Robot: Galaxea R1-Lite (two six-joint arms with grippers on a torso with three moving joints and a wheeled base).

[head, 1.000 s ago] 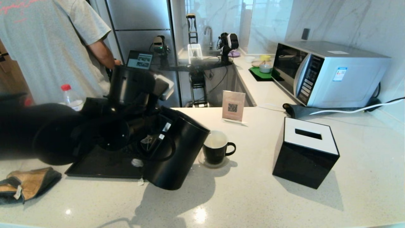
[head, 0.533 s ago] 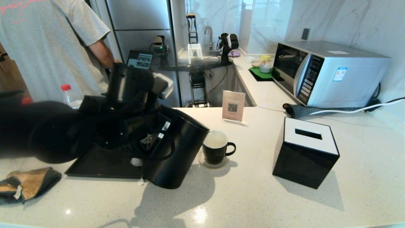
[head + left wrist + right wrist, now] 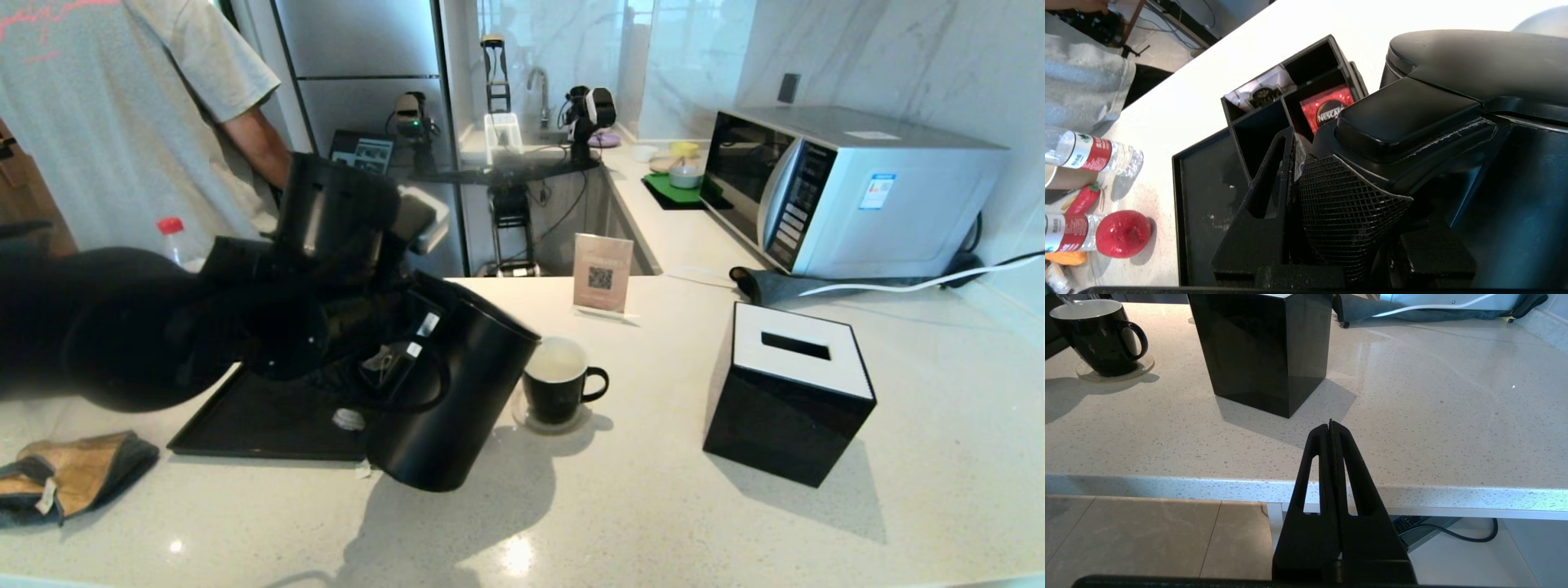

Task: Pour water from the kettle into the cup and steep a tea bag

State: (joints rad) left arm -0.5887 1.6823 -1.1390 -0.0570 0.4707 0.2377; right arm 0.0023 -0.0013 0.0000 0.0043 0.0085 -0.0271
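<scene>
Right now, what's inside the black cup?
The cup shows a white inside with pale water low down. The tilted kettle, held by the left claw, hides its left edge.

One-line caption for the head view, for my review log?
Left tool tilts the kettle toward the cup on its coaster; tissue box stands beside.

kettle looks like matte black plastic, smooth except on the handle; cup is glossy black ceramic, white glaze inside; tabletop is polished speckled stone, pretty shiny; tissue box near the right edge is mirror-gloss black; kettle handle has a rough cross-hatched grip; tray is dull black
</scene>
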